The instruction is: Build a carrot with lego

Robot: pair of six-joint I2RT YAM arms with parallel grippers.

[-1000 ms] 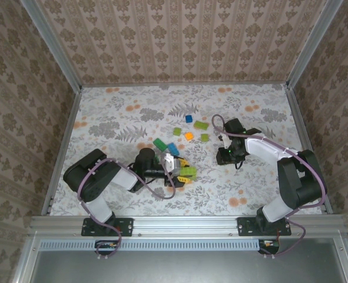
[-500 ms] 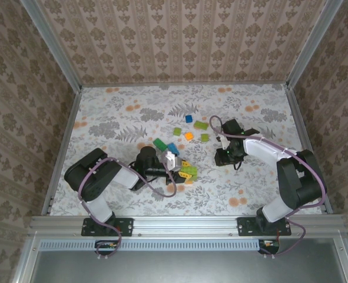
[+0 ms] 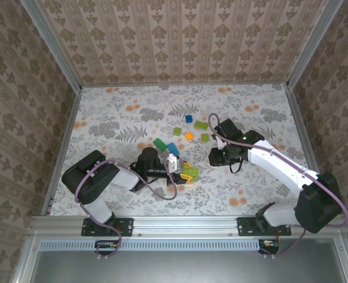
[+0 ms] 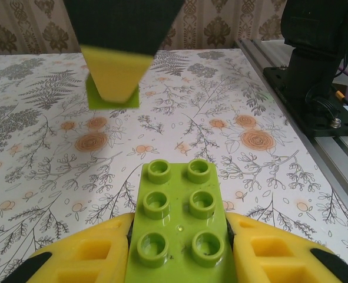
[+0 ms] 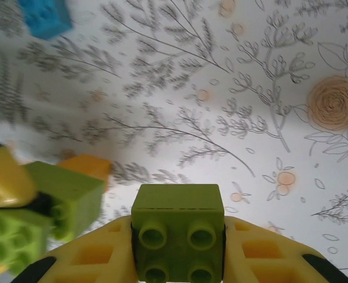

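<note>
My left gripper is shut on a long lime-green studded brick, which sticks out forward between the yellow fingers. The right wrist view shows this lime piece as part of the carrot build, with an orange brick right behind it. I cannot tell whether the two are joined. My right gripper is shut on a small square lime lego brick, studs facing the camera. It hovers just right of the left gripper, and this brick also appears in the left wrist view.
Loose lego lies behind the grippers: a blue brick, lime bricks, an orange one, a dark green one and another blue one. The flowered table is walled at the sides, with a metal rail at its near edge.
My left gripper has shut on the long lime brick. The right arm has lifted its square brick.
</note>
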